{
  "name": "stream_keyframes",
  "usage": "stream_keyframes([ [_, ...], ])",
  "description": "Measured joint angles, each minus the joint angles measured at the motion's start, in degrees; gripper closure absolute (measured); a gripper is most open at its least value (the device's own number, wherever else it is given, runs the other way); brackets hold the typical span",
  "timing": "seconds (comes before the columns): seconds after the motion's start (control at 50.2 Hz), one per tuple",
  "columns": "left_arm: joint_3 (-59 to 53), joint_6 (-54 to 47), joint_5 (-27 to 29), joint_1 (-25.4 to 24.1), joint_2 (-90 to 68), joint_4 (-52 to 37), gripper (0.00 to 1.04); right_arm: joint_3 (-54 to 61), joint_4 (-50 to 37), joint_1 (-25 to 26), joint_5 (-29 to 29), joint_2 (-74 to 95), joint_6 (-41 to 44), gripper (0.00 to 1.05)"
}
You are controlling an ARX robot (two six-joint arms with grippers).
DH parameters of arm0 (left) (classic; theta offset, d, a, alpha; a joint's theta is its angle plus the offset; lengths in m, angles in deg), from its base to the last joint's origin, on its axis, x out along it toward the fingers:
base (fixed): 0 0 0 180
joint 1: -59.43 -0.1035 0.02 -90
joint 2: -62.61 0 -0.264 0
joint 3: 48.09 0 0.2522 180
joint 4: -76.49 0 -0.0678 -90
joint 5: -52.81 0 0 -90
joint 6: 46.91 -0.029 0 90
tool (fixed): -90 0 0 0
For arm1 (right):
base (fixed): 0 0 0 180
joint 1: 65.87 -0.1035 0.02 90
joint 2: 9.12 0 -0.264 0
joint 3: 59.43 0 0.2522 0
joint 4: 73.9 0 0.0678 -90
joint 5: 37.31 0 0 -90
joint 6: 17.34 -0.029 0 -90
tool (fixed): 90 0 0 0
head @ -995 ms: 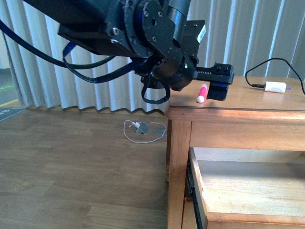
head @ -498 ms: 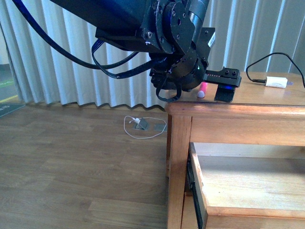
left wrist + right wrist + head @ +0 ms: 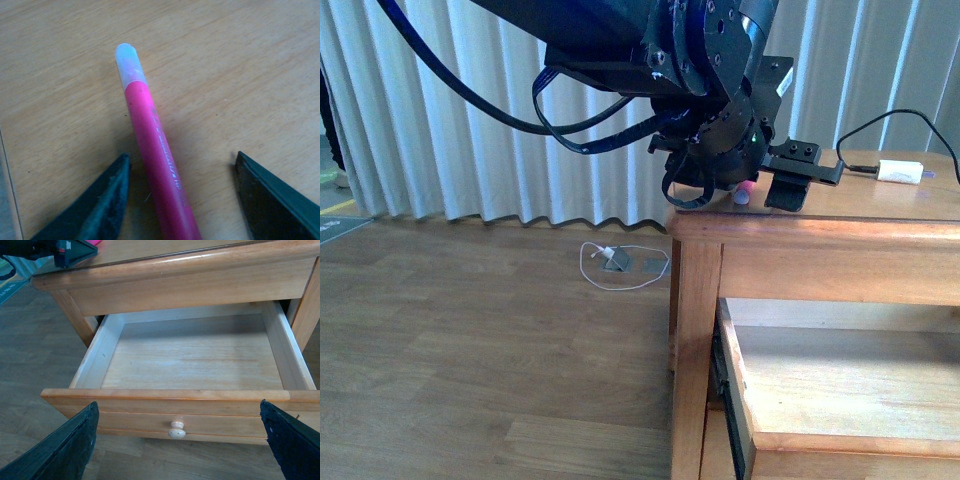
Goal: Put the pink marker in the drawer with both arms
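Two grippers, both open, and only one near the job. The left gripper (image 3: 181, 157) sits low over the wooden surface (image 3: 880, 205) with its jaws spread to either side of the pink marker (image 3: 155, 160), neither finger touching it. The marker lies flat near the surface's left front corner in the front view. Its long axis runs straight out between the fingers, with the white cap end pointing away from the gripper. We note it sits nearer one finger than the other, so we judge a squeeze would nudge it sideways before both pads bear. The right gripper (image 3: 177, 407) is well apart from the marker. It hangs wide open in front of the drawer (image 3: 225, 420), which stands pulled out below the surface with nothing in it and its knob (image 3: 176, 430) facing that gripper. A white plug (image 3: 898, 172) on a black cable rests further along the surface, clear of the grasp. We see nothing lying between the marker and the drawer opening.
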Motion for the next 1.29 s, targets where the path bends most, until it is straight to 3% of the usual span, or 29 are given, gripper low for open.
stream_keyframes([
  [0.299,-2.56,-1.29,-1.53,-1.38,0.96,-2.56,0.89,0.00,0.00,0.00,0.00,0.00,0.00,0.08],
  [0.518,-7.80,-0.66,-4.63,-2.95,3.61,-7.32,0.90,0.00,0.00,0.00,0.00,0.00,0.00,0.08],
  [0.856,-27.89,-2.19,-21.77,-7.65,19.43,-19.80,0.90,0.00,0.00,0.00,0.00,0.00,0.00,0.08],
  [1.075,-36.59,-8.33,-29.81,-6.25,27.12,-20.39,0.90,0.00,0.00,0.00,0.00,0.00,0.00,0.08],
  [1.294,-40.65,-14.36,-32.00,-2.71,27.76,-19.58,0.90,0.00,0.00,0.00,0.00,0.00,0.00,0.08],
])
